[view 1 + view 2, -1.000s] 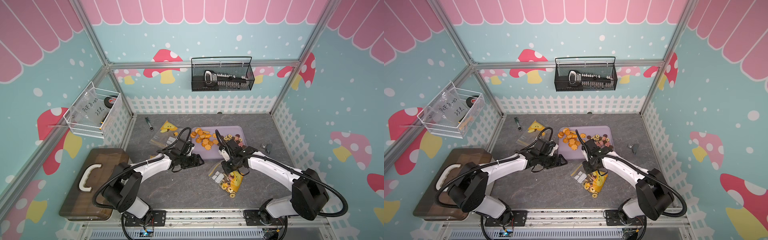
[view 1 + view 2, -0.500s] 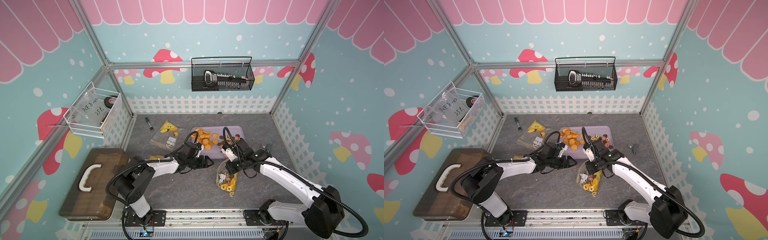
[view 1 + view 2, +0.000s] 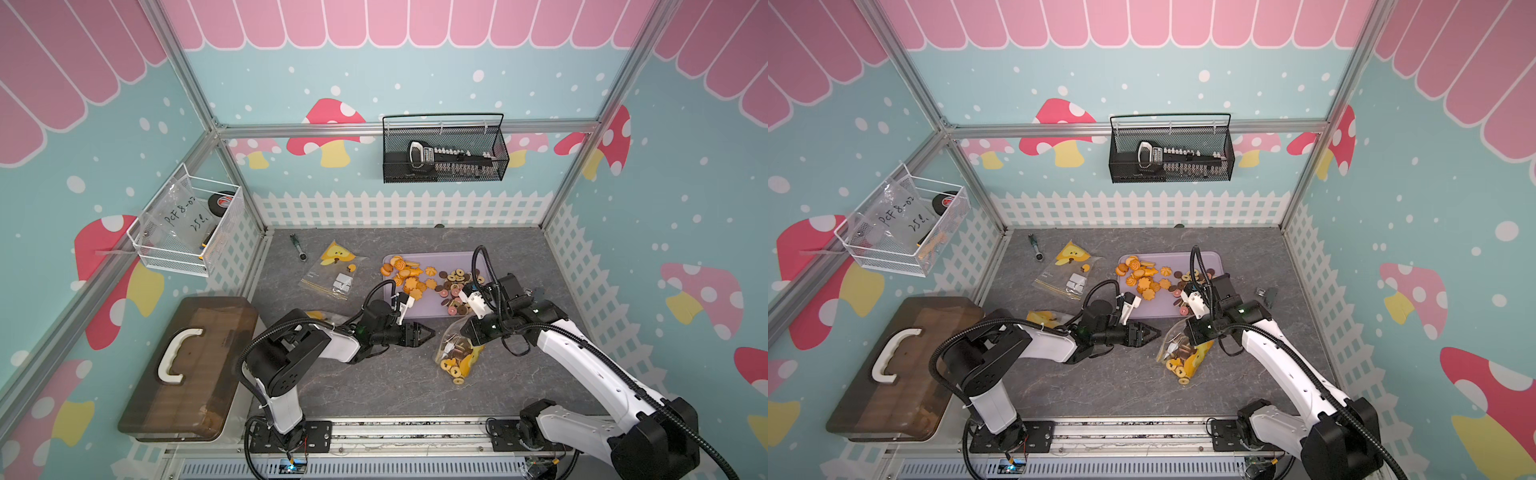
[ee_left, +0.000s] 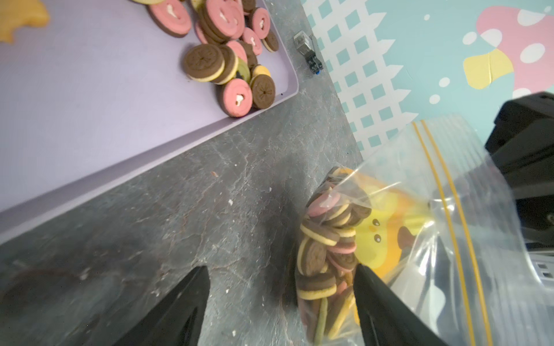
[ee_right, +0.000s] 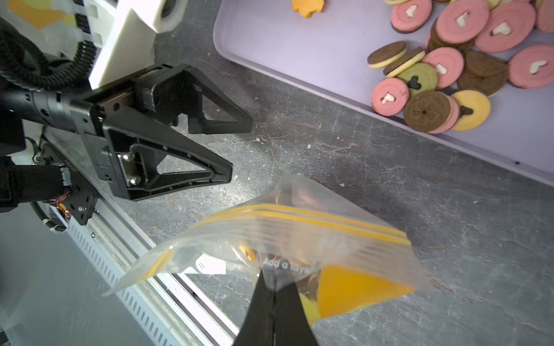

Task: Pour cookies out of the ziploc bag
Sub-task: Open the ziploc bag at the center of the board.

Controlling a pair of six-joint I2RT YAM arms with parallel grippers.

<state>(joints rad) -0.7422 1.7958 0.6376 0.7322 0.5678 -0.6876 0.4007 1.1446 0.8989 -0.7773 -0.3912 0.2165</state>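
Observation:
The clear ziploc bag with a yellow print hangs zip end up just in front of the tray. Its lower end rests on the grey table. My right gripper is shut on the bag near the yellow zip strip. Brown, pink and tan cookies fill the bag's bottom. My left gripper is open, low over the table, with one finger beside the bag. More cookies lie on the purple tray.
A second flat bag and a small tool lie at the back left. A brown case sits left of the table, and a small dark part lies right of the tray. Wire baskets hang on the walls.
My left gripper has moved right, up to the bag. My right arm has swung outward, keeping its hold on the bag and raising the bag's top.

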